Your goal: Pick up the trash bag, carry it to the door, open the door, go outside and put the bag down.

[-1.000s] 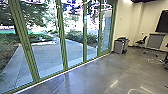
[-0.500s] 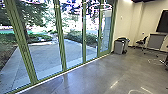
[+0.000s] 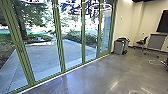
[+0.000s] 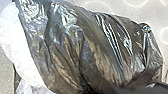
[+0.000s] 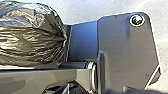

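Trash bag (image 4: 100, 47) seemingly picked up, we are inside the green-framed glass (image 3: 83, 37), with getting out and setting down left, and cannot tell how our claws stand.

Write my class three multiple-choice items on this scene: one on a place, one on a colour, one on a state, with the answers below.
1. Where does the gray bin stand?
A) Outside on the paving
B) Indoors, near the wall
C) On top of a chair

2. What colour are the window frames?
A) Green
B) Red
C) White

3. What state is the dark trash bag in?
A) Folded flat
B) Rolled into a thin strip
C) Bulging

Answers:
1: B, the head view shows it on the indoor floor, on this side of the glass.
2: A, the posts between the panes are green.
3: C, both wrist views show its plastic rounded out and creased.
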`<state>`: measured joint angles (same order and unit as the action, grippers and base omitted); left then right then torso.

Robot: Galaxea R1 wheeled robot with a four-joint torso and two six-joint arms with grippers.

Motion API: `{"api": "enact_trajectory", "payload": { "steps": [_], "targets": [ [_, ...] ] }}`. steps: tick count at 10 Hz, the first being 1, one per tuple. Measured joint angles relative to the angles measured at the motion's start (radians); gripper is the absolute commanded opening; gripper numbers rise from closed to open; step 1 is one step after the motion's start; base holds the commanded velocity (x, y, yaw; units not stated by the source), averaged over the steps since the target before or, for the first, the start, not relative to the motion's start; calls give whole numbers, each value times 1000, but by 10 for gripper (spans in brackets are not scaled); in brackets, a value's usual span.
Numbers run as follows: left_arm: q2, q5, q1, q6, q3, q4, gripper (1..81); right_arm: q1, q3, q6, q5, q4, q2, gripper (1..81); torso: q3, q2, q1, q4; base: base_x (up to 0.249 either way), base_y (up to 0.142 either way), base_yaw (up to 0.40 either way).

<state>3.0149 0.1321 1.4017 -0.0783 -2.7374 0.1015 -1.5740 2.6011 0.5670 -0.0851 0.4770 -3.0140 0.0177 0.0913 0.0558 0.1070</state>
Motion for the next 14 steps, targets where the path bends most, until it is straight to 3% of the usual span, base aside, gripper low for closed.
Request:
{"api": "enact_trajectory", "payload": {
  "steps": [14],
  "targets": [
    [0, -1, 0, 0, 0, 0, 10, -2, 8, 0, 0, 0, -5, 811, 0, 0, 0, 0, 110, -85, 0]
  ]
}}
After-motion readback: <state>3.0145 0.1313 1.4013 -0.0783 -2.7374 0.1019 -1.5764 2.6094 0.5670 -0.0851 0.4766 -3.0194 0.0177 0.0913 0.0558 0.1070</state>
